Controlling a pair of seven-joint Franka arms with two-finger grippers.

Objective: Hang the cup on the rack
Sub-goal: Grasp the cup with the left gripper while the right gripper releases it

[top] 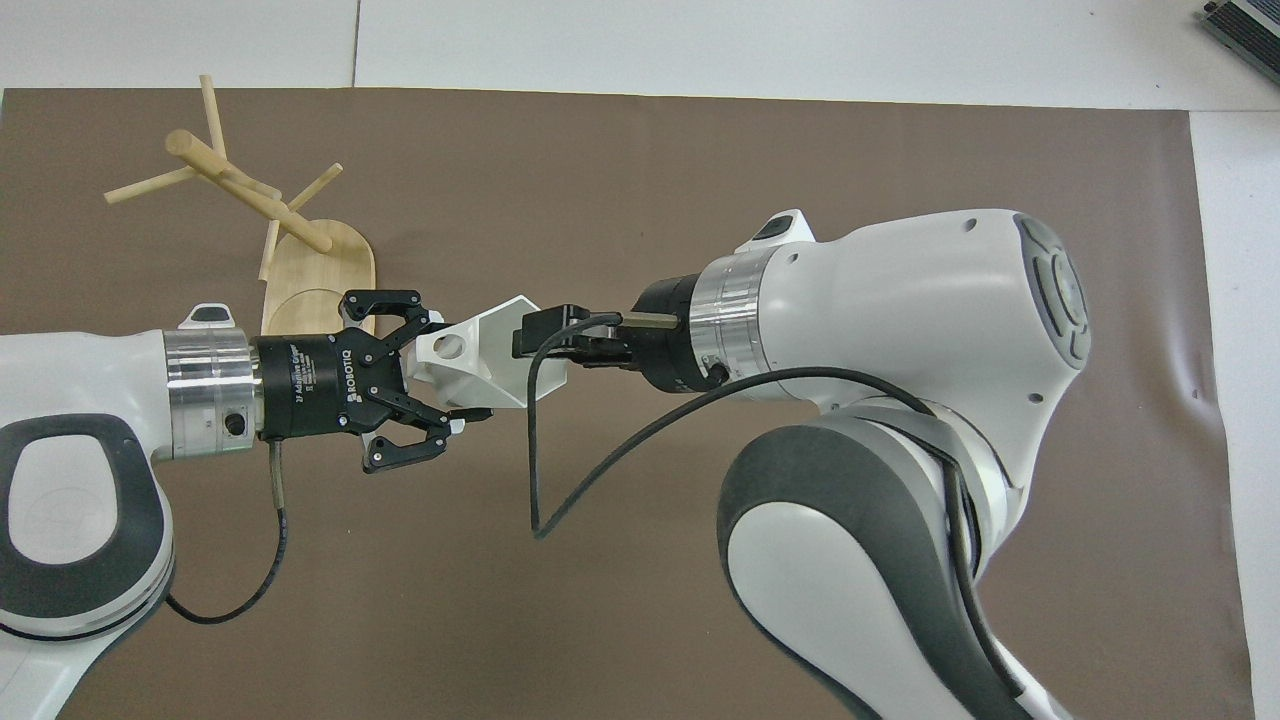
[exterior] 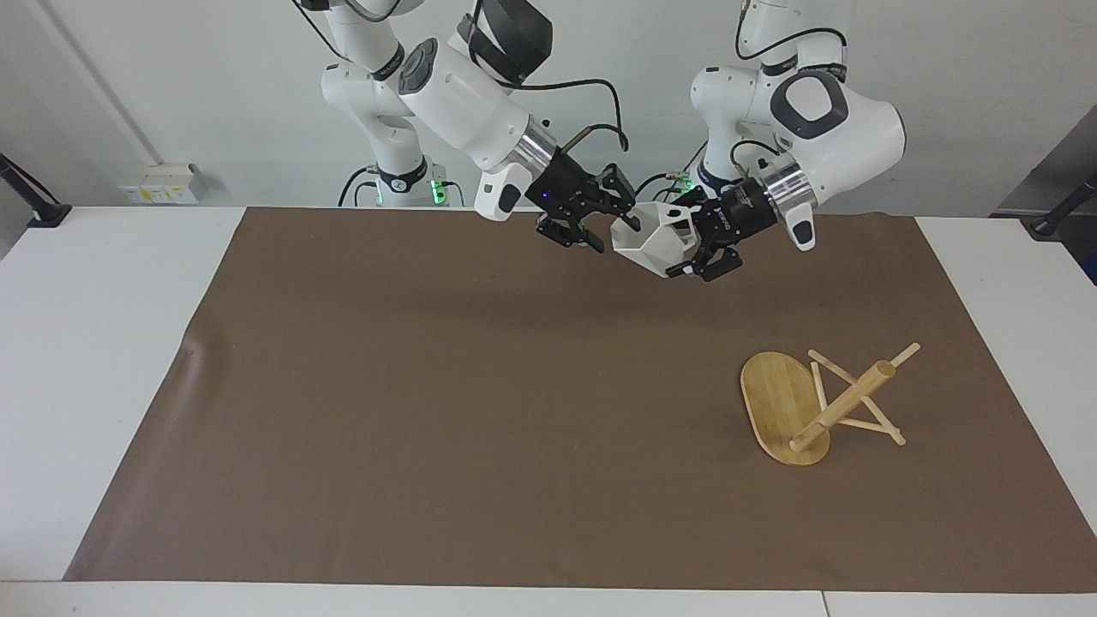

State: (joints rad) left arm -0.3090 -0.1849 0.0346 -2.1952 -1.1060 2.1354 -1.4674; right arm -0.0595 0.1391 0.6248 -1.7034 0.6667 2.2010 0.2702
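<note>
This looks like a robot lab: 2 big white robot arms (exterior: 463, 94) stand at a plain white table (exterior: 103, 343) with a brown mat (exterior: 428, 411), by bare walls.

From my seat I see a white table (exterior: 103, 343) almost wholly covered by a brown mat (exterior: 480, 411), bare white showing only along the table's edges and at both ends. The mat has a small wrinkle (exterior: 190, 350) at its edge toward the right arm's end of the table. By the wall near that end's corner nearest the robots I can make out a pale socket box (exterior: 160, 182), and a dark clamp (exterior: 34, 204) grips the table's edge close to it.
</note>
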